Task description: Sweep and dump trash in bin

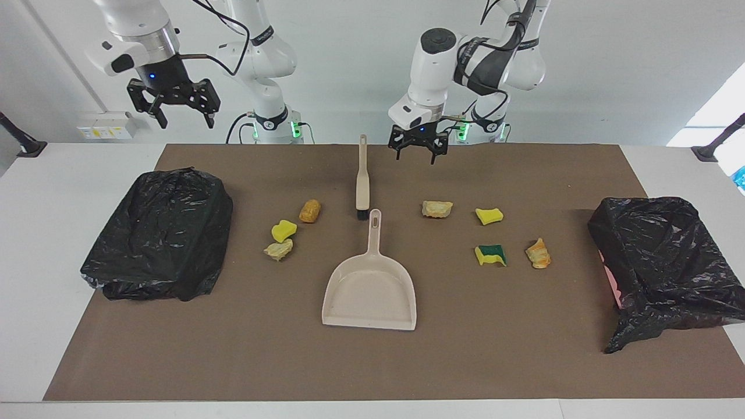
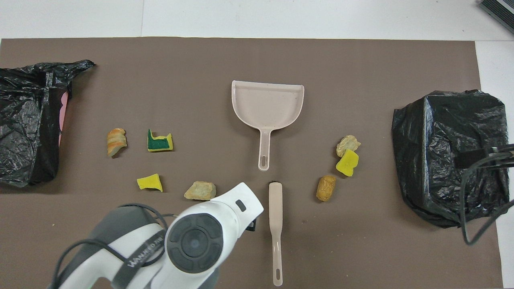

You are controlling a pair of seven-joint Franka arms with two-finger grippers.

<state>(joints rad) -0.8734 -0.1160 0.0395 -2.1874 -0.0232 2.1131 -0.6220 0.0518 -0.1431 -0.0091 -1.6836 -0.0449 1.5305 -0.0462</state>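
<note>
Beige brush (image 1: 362,177) lying untouched, left gripper (image 1: 418,152) hovering just beside its handle, fingers spread and empty.

Right gripper (image 1: 178,109) is starting to move high over its end of the table (image 1: 35,174), fingers released too. Seven bits of trash (image 1: 489,255) are sitting scattered on the brown mat (image 1: 233,349): spongy yellow pieces, one green-faced, and crusty tan lumps, split either side of the smooth plastic dustpan (image 1: 370,291). Crinkly black-bagged bins (image 1: 663,262) are flanking them. I'm thinking the slim, flat handle could skid away if the fingers are pinching off-centre, and light sponge may bounce past stiff black bristles.
</note>
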